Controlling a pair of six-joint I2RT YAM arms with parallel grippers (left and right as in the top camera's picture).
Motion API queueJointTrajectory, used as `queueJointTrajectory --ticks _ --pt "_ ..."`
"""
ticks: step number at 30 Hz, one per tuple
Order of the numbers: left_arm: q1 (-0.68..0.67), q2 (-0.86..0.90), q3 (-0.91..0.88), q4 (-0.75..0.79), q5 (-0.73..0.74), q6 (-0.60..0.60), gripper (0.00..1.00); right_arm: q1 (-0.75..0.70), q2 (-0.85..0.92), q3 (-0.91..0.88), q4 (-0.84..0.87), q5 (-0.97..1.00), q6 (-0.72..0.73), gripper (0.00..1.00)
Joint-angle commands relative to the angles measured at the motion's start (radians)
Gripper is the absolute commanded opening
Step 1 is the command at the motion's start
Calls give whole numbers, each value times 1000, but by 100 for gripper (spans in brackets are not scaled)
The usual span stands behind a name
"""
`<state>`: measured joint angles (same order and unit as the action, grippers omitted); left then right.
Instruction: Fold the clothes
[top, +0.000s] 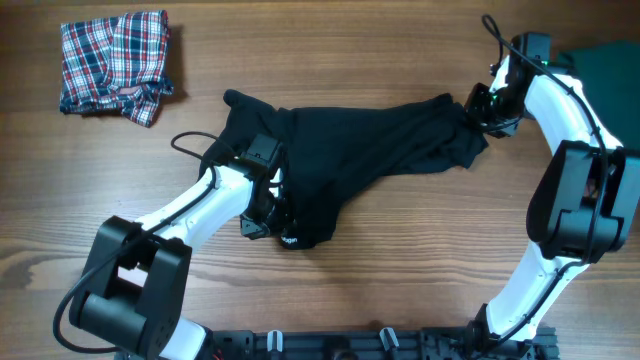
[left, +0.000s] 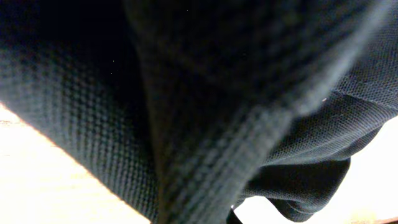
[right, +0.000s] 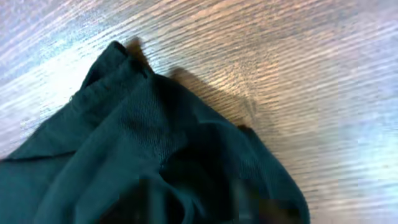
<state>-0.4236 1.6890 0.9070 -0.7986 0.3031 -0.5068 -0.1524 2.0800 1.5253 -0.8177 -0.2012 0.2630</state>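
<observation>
The black shirt (top: 370, 140) lies bunched and stretched across the middle of the table, between my two grippers. My left gripper (top: 278, 212) is at its lower left edge, buried in the cloth and shut on it. In the left wrist view, black knit cloth (left: 186, 93) fills the frame and hides the fingers. My right gripper (top: 478, 115) is closing on the shirt's right end. In the right wrist view, the dark cloth (right: 143, 155) covers the fingers. The plaid garment (top: 115, 62) lies folded at the far left. The dark green one (top: 605, 60) lies at the far right edge.
The wooden table (top: 420, 270) is bare in front of the shirt. A black cable (top: 190, 140) loops from my left arm by the shirt's left end. The arms' bases stand at the near edge.
</observation>
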Motion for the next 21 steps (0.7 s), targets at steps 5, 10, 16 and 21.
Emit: queueJointTrajectory --ticks 5,10,16,21 --pt "-5 10 -6 -2 -8 4 4 2 24 -61 21 14 2 40" --pt "-5 9 -5 -11 -5 5 4 1 23 -50 18 14 8 4" --pt "-5 -21 -3 -53 53 5 4 1 -31 -20 -59 14 10 4" --pt "-5 -130 -2 -150 71 5 4 1 -182 -20 -189 14 9 4"
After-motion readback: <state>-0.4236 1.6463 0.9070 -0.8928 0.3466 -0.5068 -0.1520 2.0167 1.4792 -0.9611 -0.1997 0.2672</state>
